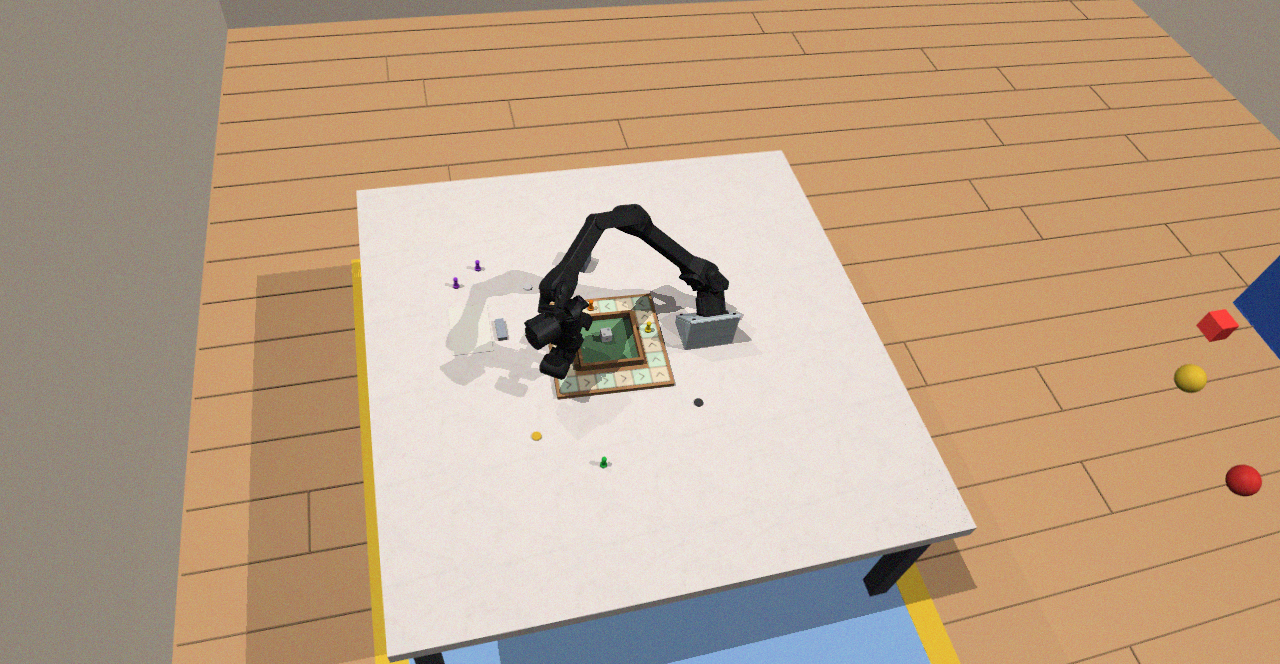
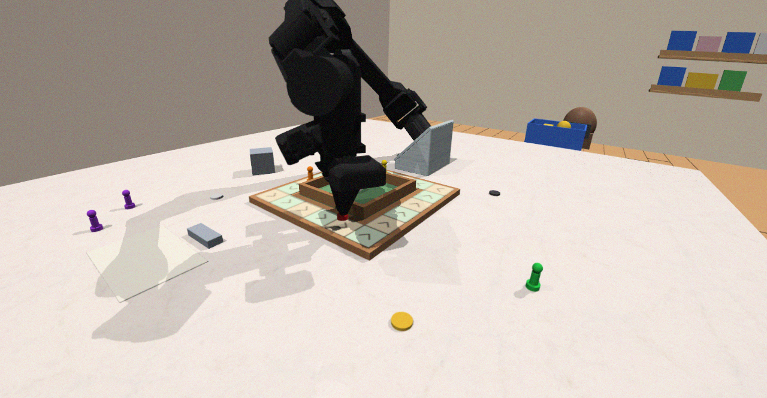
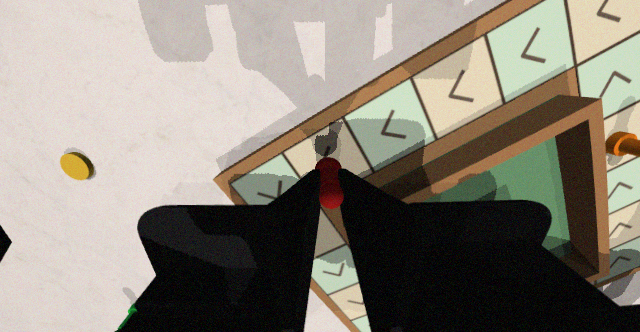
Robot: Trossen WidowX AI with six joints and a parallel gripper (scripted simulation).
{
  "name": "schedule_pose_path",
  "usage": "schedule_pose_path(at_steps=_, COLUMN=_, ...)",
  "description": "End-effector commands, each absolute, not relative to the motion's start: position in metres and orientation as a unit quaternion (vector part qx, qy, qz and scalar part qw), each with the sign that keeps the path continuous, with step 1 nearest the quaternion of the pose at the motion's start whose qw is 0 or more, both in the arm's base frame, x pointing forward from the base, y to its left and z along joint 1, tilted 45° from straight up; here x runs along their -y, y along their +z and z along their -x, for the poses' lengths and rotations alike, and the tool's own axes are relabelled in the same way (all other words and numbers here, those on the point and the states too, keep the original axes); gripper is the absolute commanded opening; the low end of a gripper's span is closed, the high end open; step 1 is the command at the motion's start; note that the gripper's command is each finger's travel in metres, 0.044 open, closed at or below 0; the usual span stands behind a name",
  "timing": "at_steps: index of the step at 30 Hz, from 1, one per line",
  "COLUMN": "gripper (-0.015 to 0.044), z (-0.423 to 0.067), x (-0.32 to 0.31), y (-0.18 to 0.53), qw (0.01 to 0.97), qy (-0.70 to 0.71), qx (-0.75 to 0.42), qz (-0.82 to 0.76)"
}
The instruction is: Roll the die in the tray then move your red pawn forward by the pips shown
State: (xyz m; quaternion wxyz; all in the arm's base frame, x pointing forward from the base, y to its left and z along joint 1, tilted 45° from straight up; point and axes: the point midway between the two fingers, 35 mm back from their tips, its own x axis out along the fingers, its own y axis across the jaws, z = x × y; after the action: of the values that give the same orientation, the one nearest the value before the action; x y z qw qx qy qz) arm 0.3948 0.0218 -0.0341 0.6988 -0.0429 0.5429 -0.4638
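Observation:
My gripper (image 2: 343,208) (image 3: 329,176) is shut on the red pawn (image 2: 342,216) (image 3: 330,187) and holds it a little above a cream square on the near-left side of the game board (image 2: 370,248) (image 1: 657,382) (image 3: 260,147). The pawn's small shadow lies on that square. The white die (image 1: 606,334) lies in the green tray (image 2: 388,189) (image 1: 637,361) (image 3: 530,182) in the board's middle; in the exterior view the arm hides it. An orange pawn (image 2: 309,171) (image 3: 622,144) and a yellow pawn (image 1: 648,327) (image 2: 383,163) stand on the board's far squares.
Off the board on the white table stand a green pawn (image 2: 534,276) (image 1: 604,461), two purple pawns (image 2: 94,220) (image 2: 127,198), a yellow disc (image 2: 401,320) (image 3: 76,166), a black disc (image 2: 494,192), grey blocks (image 2: 204,234) (image 2: 261,160), a pale sheet (image 2: 144,259) and the arm's grey base (image 2: 429,148).

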Motion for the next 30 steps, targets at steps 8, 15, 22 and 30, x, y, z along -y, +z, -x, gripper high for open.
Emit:
schedule_pose_path(at_steps=8, gripper=0.0000, z=-0.393, x=-0.011, y=-0.046, qw=0.697, qy=-0.464, qx=-0.544, qz=0.048)
schedule_pose_path(at_steps=15, gripper=0.0184, z=-0.395, x=-0.013, y=-0.042, qw=0.699, qy=-0.465, qx=-0.542, qz=0.042)
schedule_pose_path(at_steps=22, gripper=0.0368, z=-0.396, x=-0.046, y=-0.009, qw=0.697, qy=-0.463, qx=-0.545, qz=0.047)
schedule_pose_path(at_steps=30, gripper=0.0440, z=-0.363, x=-0.068, y=0.013, qw=0.695, qy=-0.432, qx=-0.569, qz=0.077)
